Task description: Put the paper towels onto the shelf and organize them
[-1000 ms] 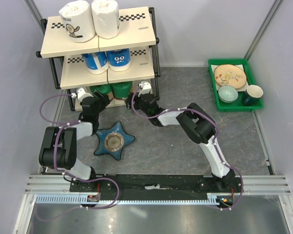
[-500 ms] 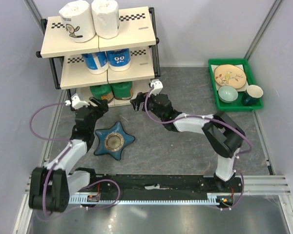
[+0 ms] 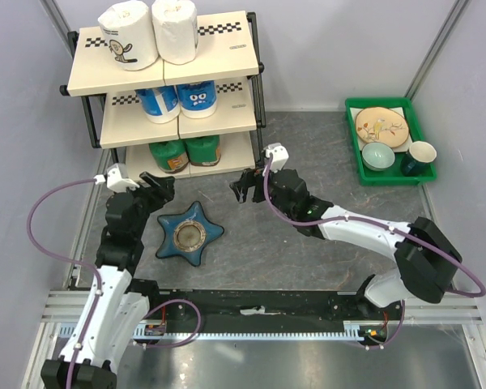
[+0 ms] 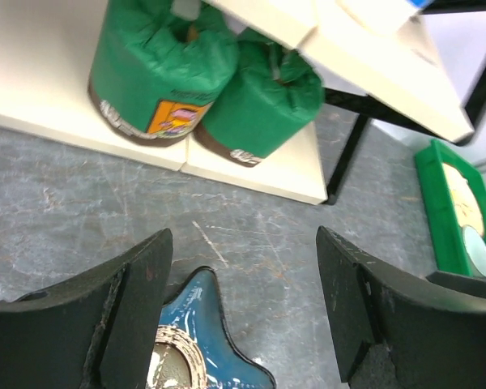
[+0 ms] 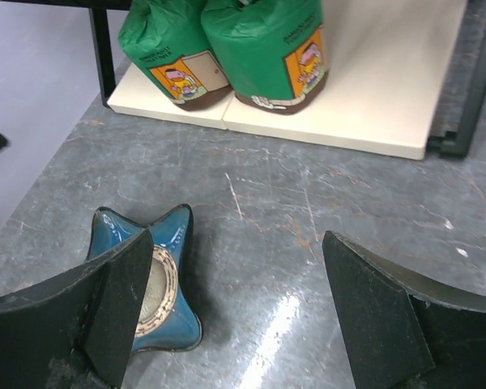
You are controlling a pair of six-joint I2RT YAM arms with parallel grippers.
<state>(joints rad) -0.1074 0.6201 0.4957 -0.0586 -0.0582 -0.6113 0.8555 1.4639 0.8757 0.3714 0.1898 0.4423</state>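
Note:
The shelf (image 3: 227,58) stands at the back left. Two white paper towels (image 3: 130,36) stand on its top board, two blue ones (image 3: 160,103) on the middle board and two green ones (image 3: 168,155) on the bottom board. The green rolls (image 4: 164,73) (image 5: 269,50) stand side by side, touching. My left gripper (image 3: 164,185) hangs open in front of the shelf's left part, with nothing between its fingers. Open and empty too, my right gripper (image 3: 245,186) is in front of the shelf's right end. Both are well clear of the rolls.
A blue star-shaped dish (image 3: 189,235) lies on the grey floor between the two grippers. A green tray (image 3: 413,113) with a plate, a bowl and a cup sits at the back right. The shelf's black frame post (image 5: 102,57) stands near the green rolls.
Both arms have pulled back from the bottom board toward the near edge, leaving the two green rolls standing there. The right gripper has opened a little wider.

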